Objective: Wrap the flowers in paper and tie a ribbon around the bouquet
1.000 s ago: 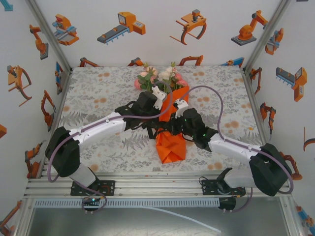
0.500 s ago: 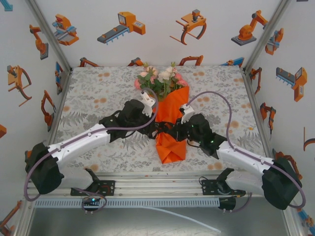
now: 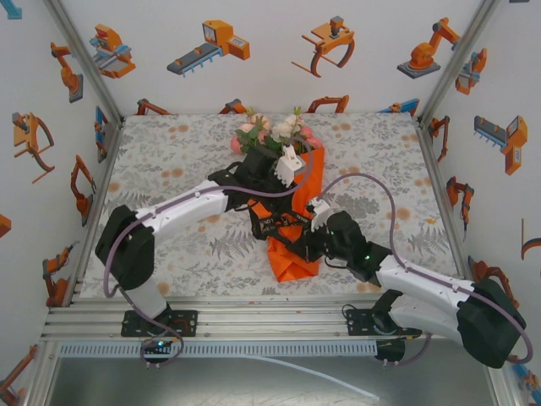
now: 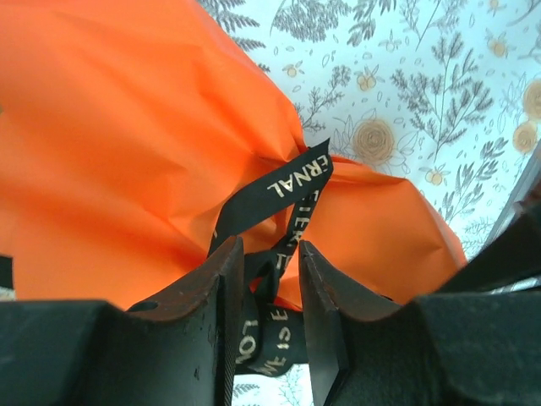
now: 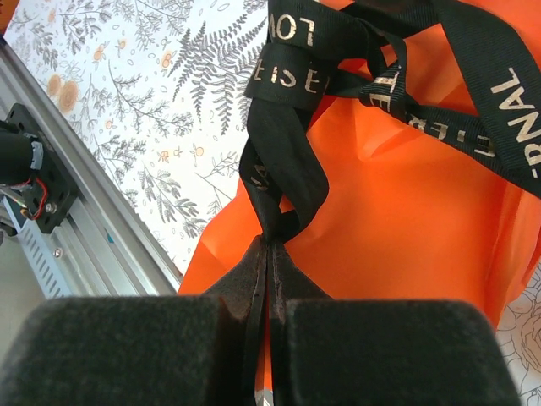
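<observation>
As the left end effector, now shifted toward the right arm, stands spread around the ribbon, the right end effector pinches it; paper holds flowers.

At the left wrist the ribbon drops out of sight behind the fingers, and the paper runs off the top and left edges. At the right wrist the ribbon's end vanishes between the fingers. From above, both arms cover the paper's middle; the flowers' stems lie buried inside.
</observation>
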